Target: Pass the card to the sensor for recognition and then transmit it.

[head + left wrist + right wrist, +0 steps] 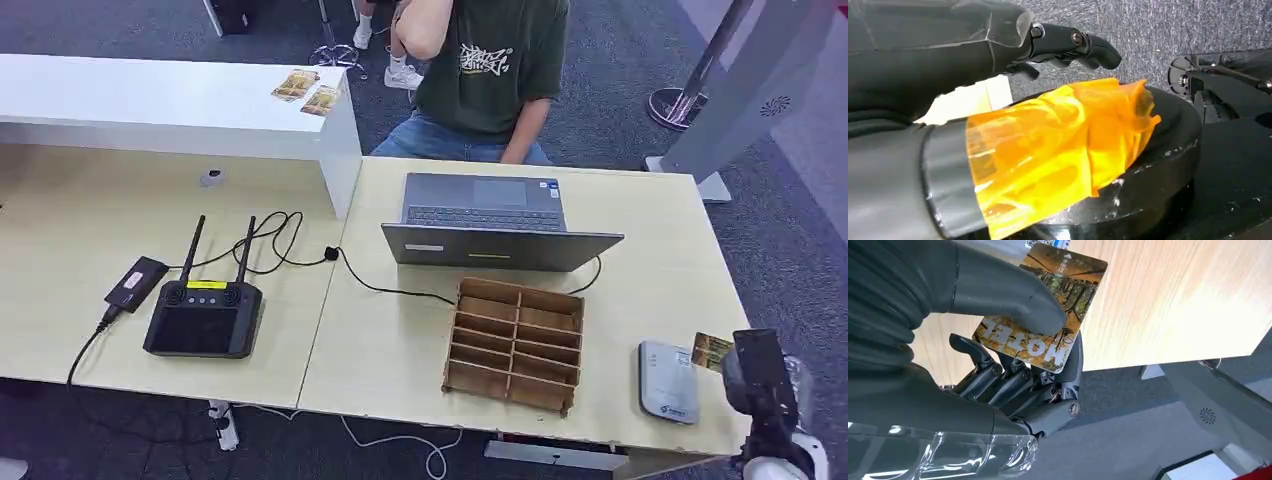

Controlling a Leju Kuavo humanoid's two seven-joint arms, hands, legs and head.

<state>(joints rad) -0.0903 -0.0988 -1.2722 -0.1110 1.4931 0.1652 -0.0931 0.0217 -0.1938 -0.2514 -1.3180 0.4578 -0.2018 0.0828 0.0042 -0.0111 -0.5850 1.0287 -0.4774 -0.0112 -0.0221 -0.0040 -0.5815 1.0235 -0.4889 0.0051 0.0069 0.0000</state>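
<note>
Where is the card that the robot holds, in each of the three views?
Head view: the card is near the right edge, just right of the white card reader, in front of the right hand.
Left wrist view: not in it.
Right wrist view: upper middle, pinched under the thumb.
Shared landmark: the light wooden table, behind the card in the right wrist view.

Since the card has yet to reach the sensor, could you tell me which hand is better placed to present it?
The right hand: it already pinches the card, which sits just beside the grey sensor at the table's right end. The left hand hangs over the carpet, holding nothing.
</note>
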